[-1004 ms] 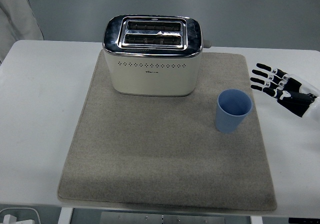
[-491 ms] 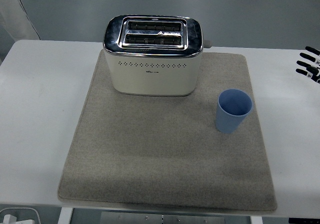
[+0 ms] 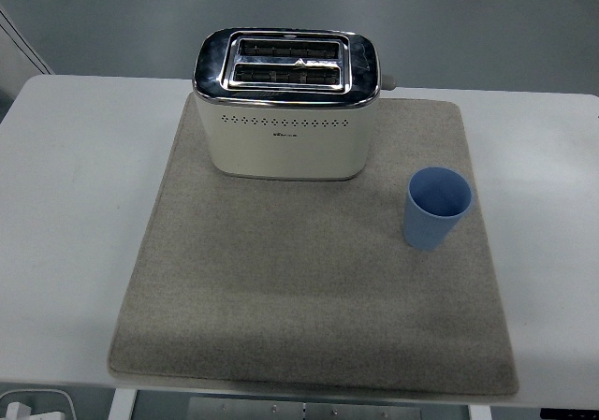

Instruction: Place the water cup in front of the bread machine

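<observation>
Head view: right hand gone (cup [image 3: 437,208] unmoved).

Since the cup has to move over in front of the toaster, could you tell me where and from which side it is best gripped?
Grip the blue cup around its side wall, probably just below the rim, coming in from the right. It stands upright with its mouth open, has no handle, and tapers toward the base. It sits near the grey mat's right edge, with the toaster to its left.

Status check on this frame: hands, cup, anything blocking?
Both hands out of view. Cup upright on mat, right of toaster, not yet in front. Mat before toaster bare, nothing in the way.
</observation>
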You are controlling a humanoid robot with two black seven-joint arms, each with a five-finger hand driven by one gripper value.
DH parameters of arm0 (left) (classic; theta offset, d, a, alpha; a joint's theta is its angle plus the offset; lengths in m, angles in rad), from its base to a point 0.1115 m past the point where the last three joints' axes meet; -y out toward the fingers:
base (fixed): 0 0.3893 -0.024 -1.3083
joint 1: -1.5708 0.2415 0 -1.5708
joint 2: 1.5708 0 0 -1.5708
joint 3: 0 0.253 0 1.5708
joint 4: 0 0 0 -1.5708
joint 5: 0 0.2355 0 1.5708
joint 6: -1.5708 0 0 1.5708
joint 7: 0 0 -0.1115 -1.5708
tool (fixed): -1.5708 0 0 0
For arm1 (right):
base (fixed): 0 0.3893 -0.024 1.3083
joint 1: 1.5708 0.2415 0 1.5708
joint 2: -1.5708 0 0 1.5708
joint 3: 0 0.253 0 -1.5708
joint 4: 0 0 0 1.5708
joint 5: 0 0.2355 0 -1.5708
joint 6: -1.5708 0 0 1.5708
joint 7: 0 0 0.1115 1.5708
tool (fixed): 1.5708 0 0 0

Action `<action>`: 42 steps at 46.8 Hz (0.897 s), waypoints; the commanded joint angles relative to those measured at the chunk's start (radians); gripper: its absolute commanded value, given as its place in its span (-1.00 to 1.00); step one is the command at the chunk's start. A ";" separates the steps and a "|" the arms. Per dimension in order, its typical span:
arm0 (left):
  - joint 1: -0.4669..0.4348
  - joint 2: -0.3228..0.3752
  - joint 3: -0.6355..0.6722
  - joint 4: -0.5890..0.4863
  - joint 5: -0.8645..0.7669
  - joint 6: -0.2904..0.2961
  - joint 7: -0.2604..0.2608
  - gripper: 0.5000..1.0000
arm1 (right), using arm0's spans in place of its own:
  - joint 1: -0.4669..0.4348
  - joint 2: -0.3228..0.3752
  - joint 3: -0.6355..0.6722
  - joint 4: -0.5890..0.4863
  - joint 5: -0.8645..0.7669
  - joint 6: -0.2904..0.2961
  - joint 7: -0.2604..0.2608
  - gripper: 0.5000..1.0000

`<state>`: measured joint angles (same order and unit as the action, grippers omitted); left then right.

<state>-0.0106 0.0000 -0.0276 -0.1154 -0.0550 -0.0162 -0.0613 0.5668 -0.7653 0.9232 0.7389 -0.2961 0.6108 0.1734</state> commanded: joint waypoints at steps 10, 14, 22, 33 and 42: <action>0.000 0.000 0.000 -0.001 0.000 0.001 0.000 1.00 | 0.077 -0.025 -0.056 -0.075 -0.003 0.000 -0.005 0.71; 0.000 0.000 0.000 0.000 0.000 0.001 0.000 1.00 | 0.139 -0.045 -0.124 -0.079 -0.003 0.000 -0.002 0.71; 0.000 0.000 0.000 0.000 0.000 0.001 0.000 1.00 | 0.228 -0.048 -0.227 -0.098 -0.018 0.000 -0.002 0.71; 0.000 0.000 0.000 -0.001 0.000 0.001 0.000 1.00 | 0.373 -0.034 -0.392 -0.173 -0.005 0.000 -0.002 0.71; 0.000 0.000 0.000 0.000 0.000 -0.001 0.000 1.00 | 0.456 -0.034 -0.455 -0.171 -0.009 0.000 -0.002 0.71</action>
<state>-0.0107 0.0000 -0.0276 -0.1159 -0.0553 -0.0155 -0.0613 0.9955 -0.7996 0.4868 0.5662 -0.3009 0.6109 0.1719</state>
